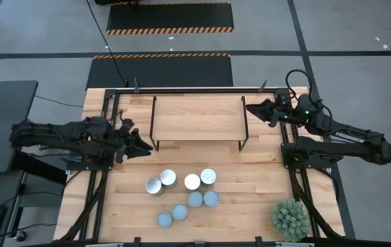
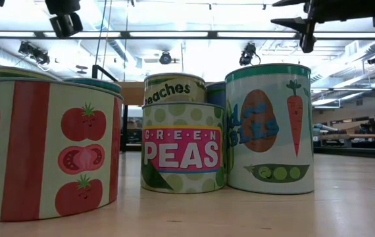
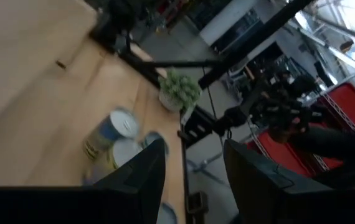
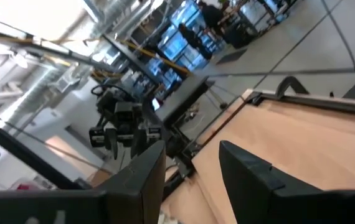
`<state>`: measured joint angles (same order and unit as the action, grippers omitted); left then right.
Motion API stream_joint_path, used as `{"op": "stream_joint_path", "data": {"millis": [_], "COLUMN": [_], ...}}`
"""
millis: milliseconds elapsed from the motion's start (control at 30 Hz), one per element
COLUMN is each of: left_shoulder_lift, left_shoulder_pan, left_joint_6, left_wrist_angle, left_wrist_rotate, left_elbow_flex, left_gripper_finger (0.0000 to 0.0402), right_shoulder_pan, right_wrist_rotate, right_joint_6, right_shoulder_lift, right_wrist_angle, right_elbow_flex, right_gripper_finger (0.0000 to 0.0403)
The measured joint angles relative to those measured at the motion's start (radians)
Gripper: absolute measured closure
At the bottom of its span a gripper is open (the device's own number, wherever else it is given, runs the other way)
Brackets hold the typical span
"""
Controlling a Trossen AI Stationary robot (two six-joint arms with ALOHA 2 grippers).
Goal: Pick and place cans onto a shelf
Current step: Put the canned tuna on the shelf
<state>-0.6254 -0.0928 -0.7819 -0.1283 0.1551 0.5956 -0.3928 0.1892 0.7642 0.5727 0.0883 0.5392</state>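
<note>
Several small round cans (image 1: 182,192) stand upright in a cluster on the table's near middle, some whitish-silver, some blue-grey. In the low view they show printed labels: tomatoes (image 2: 49,151), green peas (image 2: 182,148), carrot (image 2: 270,128). The low light-wood shelf (image 1: 199,118) on thin black legs stands at the far middle, its top bare. My left gripper (image 1: 146,144) is open and empty in the air off the shelf's near left corner; some cans show past its fingers (image 3: 112,140). My right gripper (image 1: 250,108) is open and empty in the air at the shelf's right end.
A green spiky potted plant (image 1: 290,218) stands at the table's near right corner and also shows in the left wrist view (image 3: 179,89). Black frame rails run along the table's left, right and far edges. Bare wood lies between the shelf and the cans.
</note>
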Motion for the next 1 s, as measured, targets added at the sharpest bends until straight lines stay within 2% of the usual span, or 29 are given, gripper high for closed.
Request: {"op": "stream_joint_path", "data": {"millis": [267,467,700,833,1000], "left_shoulder_lift": [-0.077,-0.140,-0.226,-0.271,-0.332], "left_shoulder_pan": [-0.137,-0.251,-0.381,-0.441,-0.514], "left_joint_6": [-0.134,-0.241,-0.377,-0.392,-0.387], "left_wrist_angle": [0.007,0.095,0.210,0.210,0.140], "left_wrist_rotate": [-0.075,-0.174,-0.207,-0.207,-0.207], "left_elbow_flex": [0.003,0.003,0.005,0.050,0.147], "left_gripper_finger": [0.0233,0.0233,0.0236,0.0251,0.0267], "right_shoulder_pan": [0.051,0.108,0.210,0.287,0.369], "right_wrist_rotate": [0.064,0.102,0.110,0.055,-0.089], "right_joint_6": [-0.022,-0.038,-0.007,-0.036,-0.104], "right_shoulder_lift": [0.059,0.097,0.133,0.177,0.245], "right_wrist_angle": [-0.001,0.005,0.064,0.026,-0.057], "right_elbow_flex": [0.000,0.000,0.007,0.077,0.173], "right_gripper_finger": [0.0245,0.0245,0.0245,0.0245,0.0245]}}
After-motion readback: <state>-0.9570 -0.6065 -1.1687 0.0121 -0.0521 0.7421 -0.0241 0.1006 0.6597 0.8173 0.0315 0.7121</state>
